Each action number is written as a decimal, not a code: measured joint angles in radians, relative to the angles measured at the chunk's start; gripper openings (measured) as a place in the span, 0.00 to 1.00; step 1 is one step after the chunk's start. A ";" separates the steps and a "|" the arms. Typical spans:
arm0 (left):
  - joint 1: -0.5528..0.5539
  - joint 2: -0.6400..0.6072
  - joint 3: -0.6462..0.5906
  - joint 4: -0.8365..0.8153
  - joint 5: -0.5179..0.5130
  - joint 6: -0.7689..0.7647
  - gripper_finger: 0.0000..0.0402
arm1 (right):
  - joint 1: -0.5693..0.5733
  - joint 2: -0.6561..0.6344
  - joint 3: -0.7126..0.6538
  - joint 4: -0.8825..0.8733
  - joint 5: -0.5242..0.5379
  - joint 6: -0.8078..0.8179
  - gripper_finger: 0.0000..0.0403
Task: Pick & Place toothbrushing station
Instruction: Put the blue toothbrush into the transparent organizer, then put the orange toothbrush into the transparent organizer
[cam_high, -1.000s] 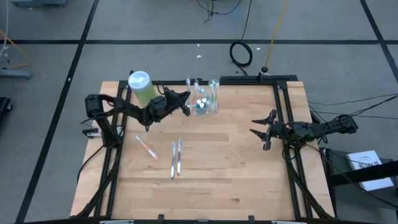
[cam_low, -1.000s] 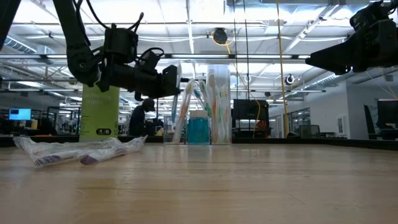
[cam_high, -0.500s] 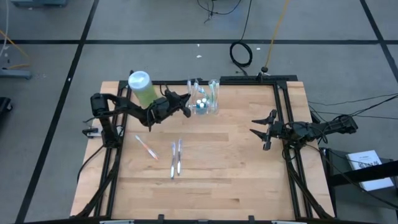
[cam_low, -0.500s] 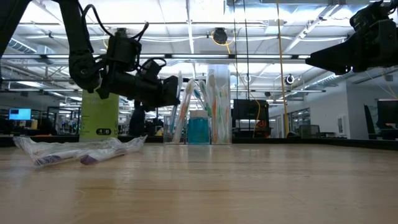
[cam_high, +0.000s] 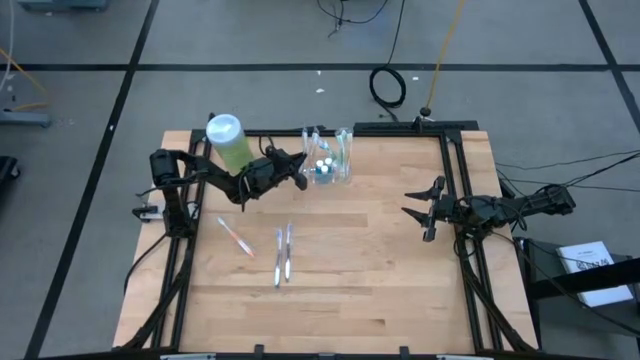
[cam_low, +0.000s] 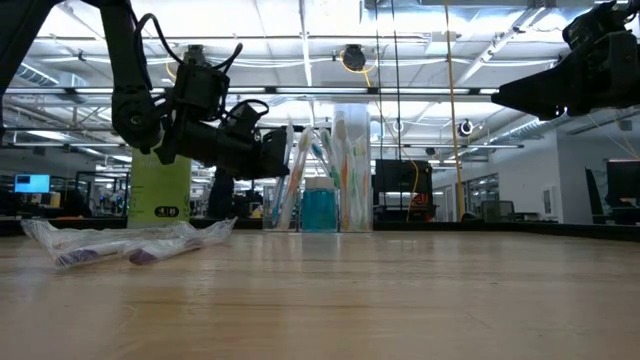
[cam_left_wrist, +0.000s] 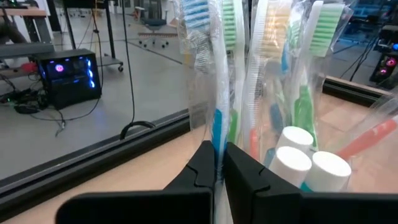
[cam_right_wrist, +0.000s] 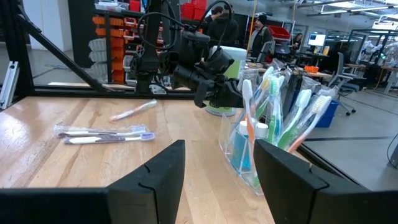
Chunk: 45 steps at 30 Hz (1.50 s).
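Note:
The toothbrushing station (cam_high: 332, 160) is a clear plastic holder at the table's far edge. Several wrapped toothbrushes and white-capped tubes (cam_left_wrist: 297, 155) stand in it. My left gripper (cam_high: 302, 178) is at the station's left side, shut on a clear-wrapped toothbrush (cam_left_wrist: 205, 68) with a blue head. In the low view this gripper (cam_low: 286, 155) hangs above the tabletop, in front of the station (cam_low: 325, 175). My right gripper (cam_high: 420, 212) waits open near the table's right edge, holding nothing. My left gripper pinches the wrapped toothbrush's handle (cam_left_wrist: 216, 134) between its two fingers. The fingers (cam_left_wrist: 202, 165) come nearly level from the table's left and lie across the brush. The brush stands about upright, head up, against the station's other brushes. The fingers hide its lower end.
A light-green bottle with a white cap (cam_high: 227, 140) stands at the far left, close behind my left arm. Two wrapped toothbrushes (cam_high: 283, 253) and an orange one (cam_high: 236, 239) lie flat on the wood mid-table. Black frame rails (cam_high: 455, 160) run along the table's sides.
My left gripper has sunk a little toward the table beside the station, staying shut on the wrapped toothbrush, which went down with it and stays upright.

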 joint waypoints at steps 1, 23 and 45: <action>0.000 0.000 0.000 0.000 0.000 0.000 0.02 | 0.000 0.000 0.000 0.000 0.000 0.000 0.45; -0.011 0.000 0.000 -0.012 0.051 -0.002 0.12 | 0.000 0.000 0.000 0.000 0.000 0.000 0.45; -0.011 -0.018 0.002 0.000 -0.002 0.054 0.43 | 0.000 0.000 0.000 0.000 0.000 0.000 0.45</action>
